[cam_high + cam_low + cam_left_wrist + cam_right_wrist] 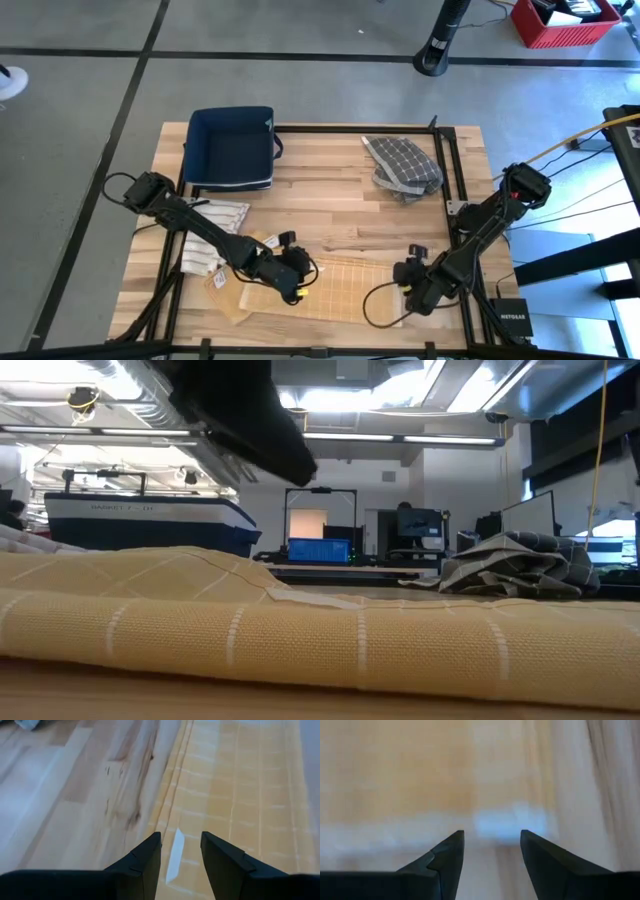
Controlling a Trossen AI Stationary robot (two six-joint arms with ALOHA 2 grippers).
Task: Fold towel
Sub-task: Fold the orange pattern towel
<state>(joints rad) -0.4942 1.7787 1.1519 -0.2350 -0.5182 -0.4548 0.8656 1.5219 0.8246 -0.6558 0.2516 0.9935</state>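
A yellow towel [345, 285] with thin white lines lies flat on the wooden table near its front edge. In the low view the towel [300, 630] shows a raised layer on its left part. My left gripper [298, 283] hovers open over the towel's left part. In the left wrist view the left gripper's fingers [181, 855] stand on either side of a small white label [175, 855] by the towel's far hem. My right gripper [413, 293] is open at the towel's right end, where a pale label patch [507, 825] shows between its fingers.
A dark blue basket [232, 148] stands at the back left and a grey checked cloth [402, 165] lies at the back right. A white striped cloth [212, 238] lies under the left arm. Black frame rails [452, 190] border the table. Bare wood [340, 210] lies in the middle.
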